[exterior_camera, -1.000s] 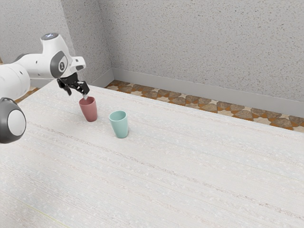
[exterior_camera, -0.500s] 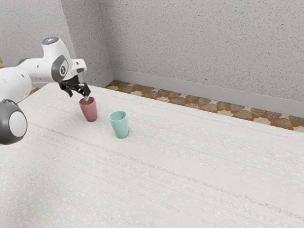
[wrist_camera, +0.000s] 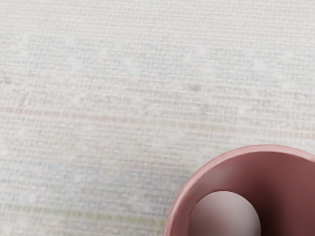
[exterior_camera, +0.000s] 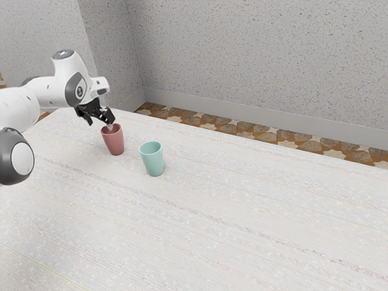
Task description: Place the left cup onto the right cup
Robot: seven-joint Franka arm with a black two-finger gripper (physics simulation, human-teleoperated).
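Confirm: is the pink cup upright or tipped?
Upright. The pink cup stands base-down on the table, rim up; the wrist view looks into its open mouth.

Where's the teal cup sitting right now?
The teal cup stands upright on the table, apart from the red cup, toward the exterior view's right of it.
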